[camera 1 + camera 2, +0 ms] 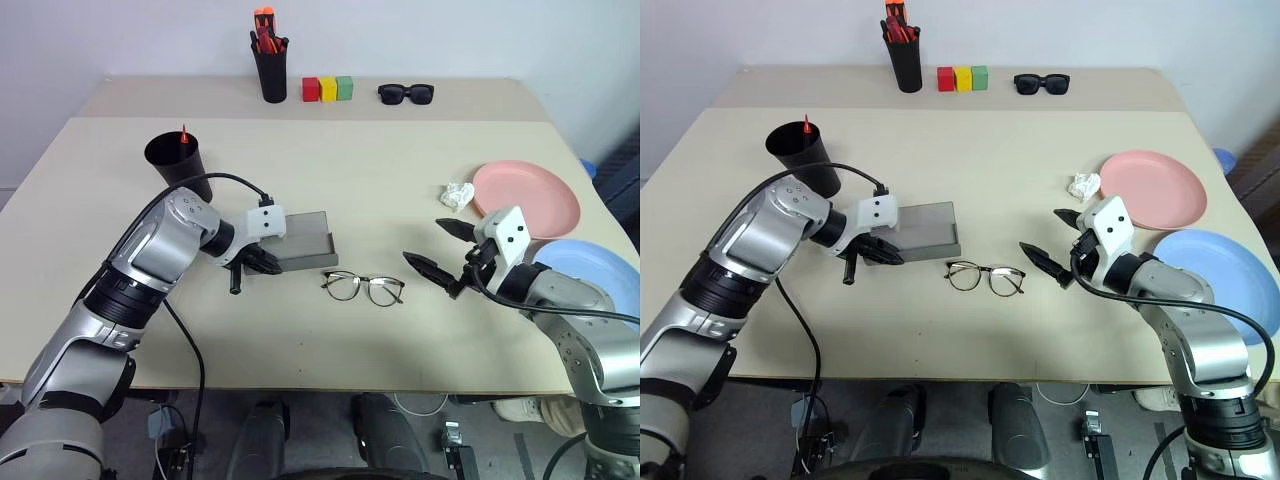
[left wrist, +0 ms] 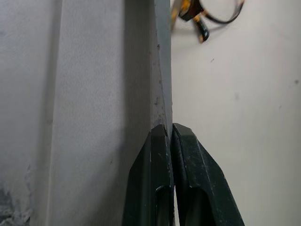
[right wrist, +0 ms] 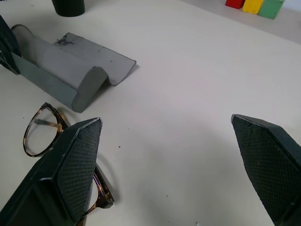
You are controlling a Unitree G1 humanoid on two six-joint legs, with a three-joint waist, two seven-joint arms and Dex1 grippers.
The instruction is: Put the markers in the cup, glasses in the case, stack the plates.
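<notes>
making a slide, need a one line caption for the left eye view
Left gripper shut at the grey case, right gripper open beside the glasses, plates unstacked.

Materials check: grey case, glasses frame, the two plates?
Case: probably felt or fabric-covered, matte with a faint grain. Glasses: thin frame, tortoiseshell brown up close, likely acetate or coated metal; clear lenses. Pink plate and blue plate: plastic-looking, smooth, uniform colour, soft sheen.

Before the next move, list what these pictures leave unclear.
- Case: interior only partly seen in the left wrist view, too close.
- Blue plate: the right arm covers part of it.
- Cup: only a red tip shows above its rim.
</notes>
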